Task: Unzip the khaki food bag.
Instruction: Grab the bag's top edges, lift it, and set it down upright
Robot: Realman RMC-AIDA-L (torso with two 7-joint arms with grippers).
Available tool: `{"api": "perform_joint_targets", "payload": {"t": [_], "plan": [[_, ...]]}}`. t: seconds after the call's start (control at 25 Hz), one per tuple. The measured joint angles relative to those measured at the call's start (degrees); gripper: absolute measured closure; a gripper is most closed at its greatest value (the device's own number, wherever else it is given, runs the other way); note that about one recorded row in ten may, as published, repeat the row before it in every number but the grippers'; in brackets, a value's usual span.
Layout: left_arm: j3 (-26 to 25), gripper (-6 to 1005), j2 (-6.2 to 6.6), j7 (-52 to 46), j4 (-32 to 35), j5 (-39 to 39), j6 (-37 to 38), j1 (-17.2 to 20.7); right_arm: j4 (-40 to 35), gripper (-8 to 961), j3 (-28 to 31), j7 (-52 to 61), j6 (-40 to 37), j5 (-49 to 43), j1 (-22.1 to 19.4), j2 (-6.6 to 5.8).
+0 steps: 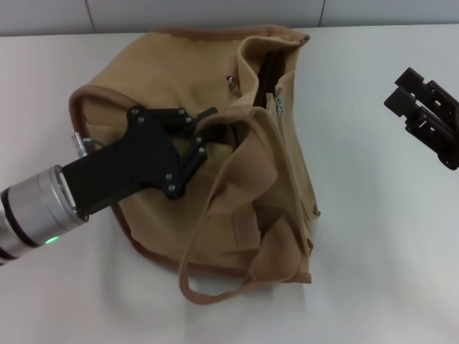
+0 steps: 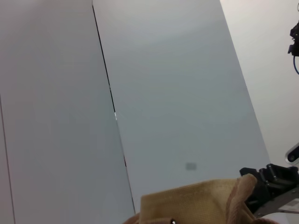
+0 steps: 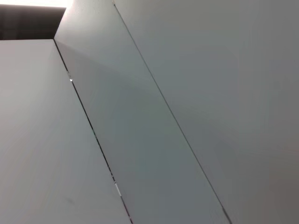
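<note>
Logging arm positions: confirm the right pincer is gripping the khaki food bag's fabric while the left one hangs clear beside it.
Sides swapped. The head view shows the left pincer gripping the khaki food bag fabric; the right pincer hangs clear beside it.

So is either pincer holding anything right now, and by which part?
The left pincer is shut on the khaki bag, pinching the canvas flap beside the top zipper. The right pincer hangs off to the side, holding nothing.
</note>
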Motion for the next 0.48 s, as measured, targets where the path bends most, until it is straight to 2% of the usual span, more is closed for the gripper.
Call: {"api": "perform_joint_targets", "payload": {"t": [0.28, 0.48], "plan": [[0.1, 917, -0.03, 0.9, -0.9, 0.6, 0.4, 1.1, -2.4, 226, -1.4, 4.1, 2.4, -0.1, 2.9, -0.38], [-0.7, 916, -0.03, 1.4, -1.6, -0.3, 3.4, 1.2, -12.1, 224, -8.2, 11.4, 0.0, 0.0, 5.7, -0.43]]}}
